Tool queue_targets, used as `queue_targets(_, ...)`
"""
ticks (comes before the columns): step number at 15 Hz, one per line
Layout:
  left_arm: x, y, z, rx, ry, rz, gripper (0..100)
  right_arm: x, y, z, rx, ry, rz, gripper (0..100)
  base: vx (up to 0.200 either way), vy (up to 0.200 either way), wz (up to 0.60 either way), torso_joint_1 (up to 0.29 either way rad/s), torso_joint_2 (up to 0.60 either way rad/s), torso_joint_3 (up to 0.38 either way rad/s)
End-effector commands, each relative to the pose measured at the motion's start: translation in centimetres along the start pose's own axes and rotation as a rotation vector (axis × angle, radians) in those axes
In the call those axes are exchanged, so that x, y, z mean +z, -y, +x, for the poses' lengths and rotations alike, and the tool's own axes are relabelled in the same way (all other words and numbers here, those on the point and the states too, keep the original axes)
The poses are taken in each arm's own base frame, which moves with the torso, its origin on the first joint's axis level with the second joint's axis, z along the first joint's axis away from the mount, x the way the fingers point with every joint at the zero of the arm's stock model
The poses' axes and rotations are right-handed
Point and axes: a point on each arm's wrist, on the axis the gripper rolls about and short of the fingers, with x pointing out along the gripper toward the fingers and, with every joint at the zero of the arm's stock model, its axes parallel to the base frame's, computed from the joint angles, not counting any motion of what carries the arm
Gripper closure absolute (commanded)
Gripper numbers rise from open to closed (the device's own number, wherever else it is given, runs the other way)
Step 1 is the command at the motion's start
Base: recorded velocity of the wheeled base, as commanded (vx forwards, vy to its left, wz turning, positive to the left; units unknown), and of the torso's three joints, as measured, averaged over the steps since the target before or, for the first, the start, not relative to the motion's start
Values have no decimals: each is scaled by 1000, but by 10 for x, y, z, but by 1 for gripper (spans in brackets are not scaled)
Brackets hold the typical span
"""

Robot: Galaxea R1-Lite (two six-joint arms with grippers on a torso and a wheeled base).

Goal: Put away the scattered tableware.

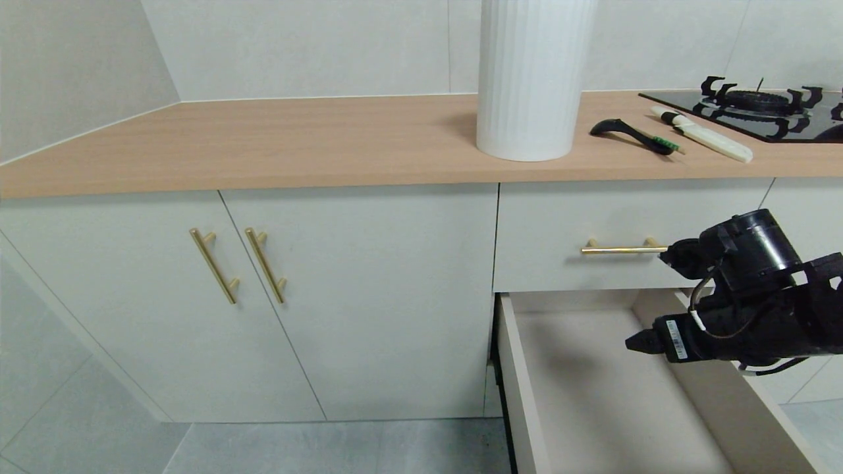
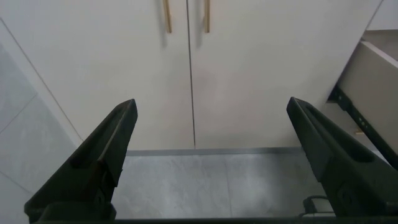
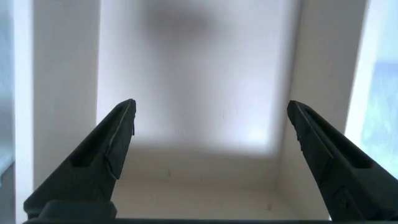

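Fingers [image 3: 106, 155] of the right gripper [image 3: 211, 115] are spread wide and hold nothing. They hang over the pale, pulled-out lower drawer [image 1: 520, 388] at the lower right of the head view. The left gripper [image 2: 211, 112] is released as well and carries nothing, low before the pale cupboard doors [image 2: 261, 68] and the grey floor.

Just above the right gripper, the brass bar handle [image 1: 619, 249] of the shut upper drawer juts out. A straight lift from here would likely clip it, or the front edge of the light wooden worktop [image 1: 296, 145].

The tableware lies at the upper right of the head view, on the worktop. A black curved-handled utensil with a green tip [image 1: 632, 136] sits just beside a long white utensil with a black-and-green band [image 1: 708, 135].

Being so close together, one may be nudged while the other is taken. Both lie flat and thin, so a shallow pinch could slip.

The tall white ribbed cylinder [image 1: 530, 79] is near on one side and the black gas hob [image 1: 757, 108] on the other. A wide swing risks knocking either.
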Motion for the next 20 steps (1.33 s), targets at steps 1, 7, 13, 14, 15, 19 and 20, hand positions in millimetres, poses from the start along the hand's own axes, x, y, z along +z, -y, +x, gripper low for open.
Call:
queue_targets(1, 0, 0, 0, 0, 0, 0, 0, -1, -2, -6, 10, 20, -7, 0, 0, 0, 0, 0, 0, 0)
queue_targets(7, 0, 0, 0, 0, 2, 0, 0, 36, -3, -29, 34, 212, -44, 0, 0, 0, 0, 22, -139, -133)
queue_targets(13, 0, 0, 0, 0, 0, 0, 0, 72, -5, -53, 54, 366, -62, 0, 0, 0, 0, 172, -491, -296)
queue_targets(14, 0, 0, 0, 0, 0, 0, 0, 76, -5, -57, 56, 384, -58, 0, 0, 0, 0, 183, -471, -281)
queue_targets(15, 0, 0, 0, 0, 0, 0, 0, 76, -4, -56, 54, 384, -56, 0, 0, 0, 0, 183, -476, -286)
queue_targets(19, 0, 0, 0, 0, 0, 0, 0, 77, 1, -59, 56, 395, -48, 0, 0, 0, 0, 188, -476, -282)
queue_targets(20, 0, 0, 0, 0, 0, 0, 0, 78, 1, -57, 54, 392, -47, 0, 0, 0, 0, 203, -476, -281)
